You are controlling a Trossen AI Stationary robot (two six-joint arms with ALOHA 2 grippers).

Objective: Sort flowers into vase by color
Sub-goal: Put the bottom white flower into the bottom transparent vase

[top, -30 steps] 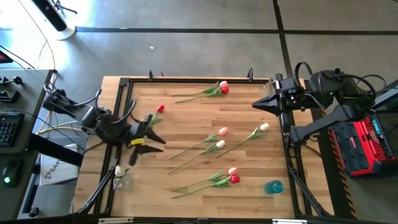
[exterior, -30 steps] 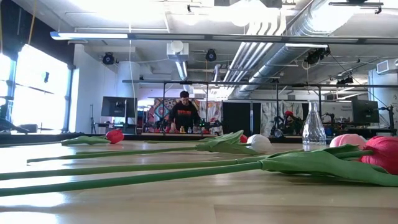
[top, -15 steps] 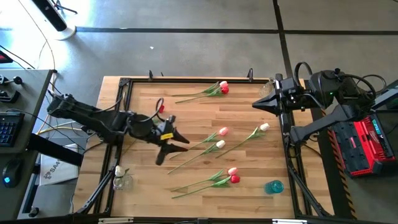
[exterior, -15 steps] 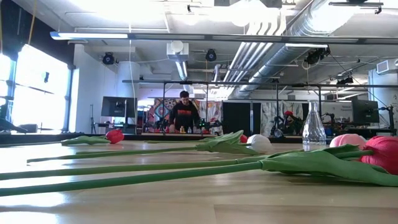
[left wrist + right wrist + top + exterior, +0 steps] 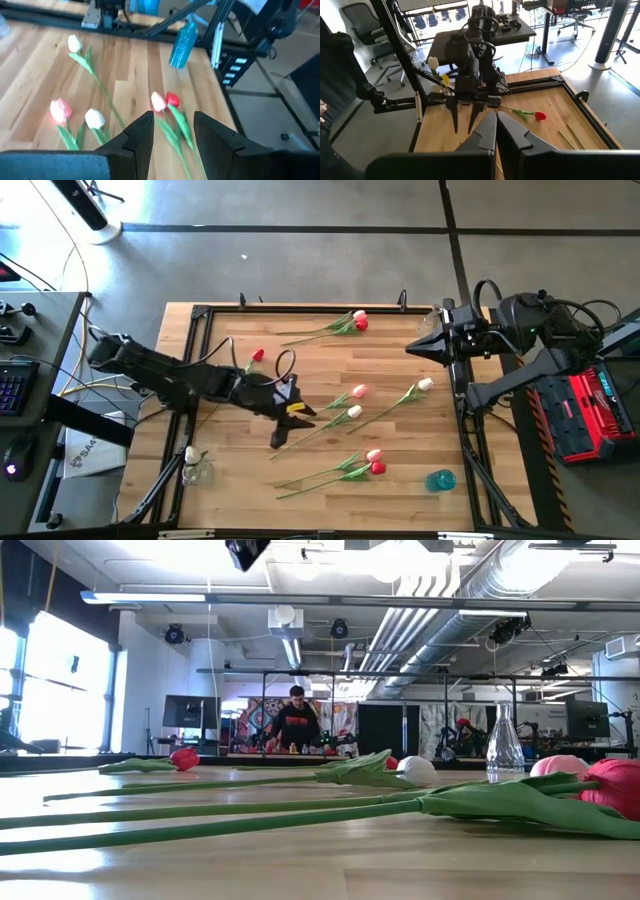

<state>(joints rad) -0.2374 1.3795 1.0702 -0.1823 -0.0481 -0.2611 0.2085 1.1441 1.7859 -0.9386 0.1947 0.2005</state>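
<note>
Centre-frame on the tabletop, left tool (image 5: 291, 423) hovers open, empty, over light, limp tulips (image 5: 352, 412); grip mid-stem. Right tool (image 5: 412, 347) shut, empty.

Flowers (image 5: 340, 416) scattered on table (image 5: 400, 480); left claw (image 5: 291, 427) above.

Left hand (image 5: 293, 423) hangs mid counter (image 5: 300, 380), fingers apart, over tulip stems. Tulips (image 5: 345, 402) lie close on its right, more (image 5: 350, 468) nearer the front edge. Blue vase (image 5: 440, 480) blocks the front right corner, clear vase (image 5: 195, 470) the front left. Right hand (image 5: 412, 348) sits closed at the right edge.
</note>
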